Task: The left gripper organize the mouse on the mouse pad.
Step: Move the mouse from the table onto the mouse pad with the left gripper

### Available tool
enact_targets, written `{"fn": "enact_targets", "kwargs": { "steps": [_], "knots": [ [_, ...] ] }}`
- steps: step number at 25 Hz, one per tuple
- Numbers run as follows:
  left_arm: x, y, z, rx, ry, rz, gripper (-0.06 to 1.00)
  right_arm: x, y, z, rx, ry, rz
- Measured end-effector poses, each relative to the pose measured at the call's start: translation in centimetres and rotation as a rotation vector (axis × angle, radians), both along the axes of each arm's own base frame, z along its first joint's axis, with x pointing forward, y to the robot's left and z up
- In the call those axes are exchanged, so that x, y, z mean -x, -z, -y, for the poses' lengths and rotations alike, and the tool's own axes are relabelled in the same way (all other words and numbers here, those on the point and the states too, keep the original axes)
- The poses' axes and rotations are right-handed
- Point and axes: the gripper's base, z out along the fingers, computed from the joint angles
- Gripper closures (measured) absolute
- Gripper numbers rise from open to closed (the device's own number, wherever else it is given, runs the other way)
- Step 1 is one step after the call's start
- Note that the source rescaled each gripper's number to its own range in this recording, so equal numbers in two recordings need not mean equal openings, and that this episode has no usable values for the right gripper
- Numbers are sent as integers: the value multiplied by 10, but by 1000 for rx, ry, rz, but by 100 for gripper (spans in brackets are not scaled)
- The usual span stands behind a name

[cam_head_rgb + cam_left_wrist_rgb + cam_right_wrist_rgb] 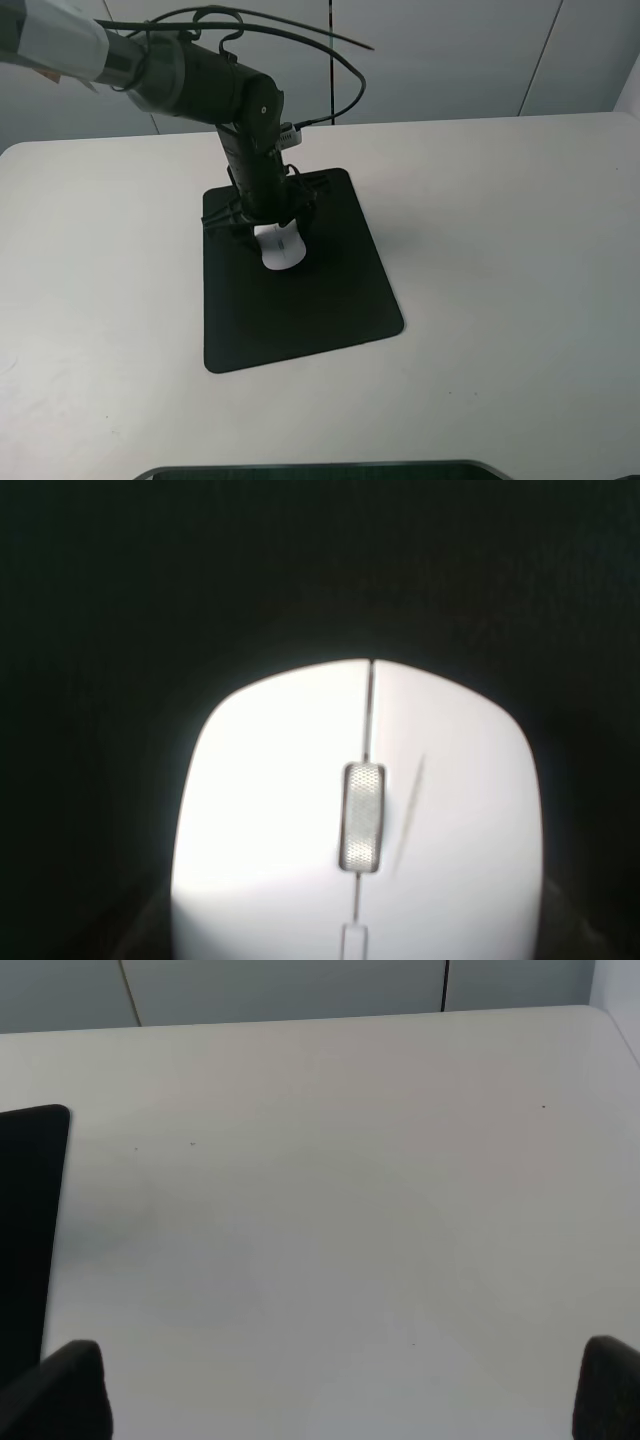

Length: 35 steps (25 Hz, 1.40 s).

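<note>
From high up we see the mouse (283,250) lying on the mouse pad (300,310), in its far half, with the left claw's fingers apart, astride its rear end. In the left wrist view the mouse (300,820) fills the frame, black mouse pad (150,580) beyond. In the right wrist view the right claw (340,1392) gapes wide above the surface (350,1160). We judge the placing nearly done; only the release and the retreat are left.

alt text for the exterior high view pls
The black left gripper stands over the far end of a white mouse on the far half of a black mouse pad. The pad lies slightly askew on a white table.
</note>
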Motion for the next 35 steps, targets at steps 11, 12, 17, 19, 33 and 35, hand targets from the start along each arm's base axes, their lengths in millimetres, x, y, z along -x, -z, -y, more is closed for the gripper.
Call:
{"fn": "enact_targets", "kwargs": {
  "steps": [11, 12, 17, 19, 33, 35],
  "knots": [
    [0, 6, 0, -33, 15, 11, 94, 0, 0, 0, 0, 0, 0],
    [0, 6, 0, -34, 15, 9, 94, 0, 0, 0, 0, 0, 0],
    [1, 6, 1, -36, 18, 9, 94, 0, 0, 0, 0, 0, 0],
    [1, 6, 1, -36, 37, 7, 94, 0, 0, 0, 0, 0, 0],
    [5, 7, -1, -64, 72, -31, 84, 0, 0, 0, 0, 0, 0],
    [5, 7, -1, -64, 63, -33, 57, 0, 0, 0, 0, 0, 0]
  ]
}}
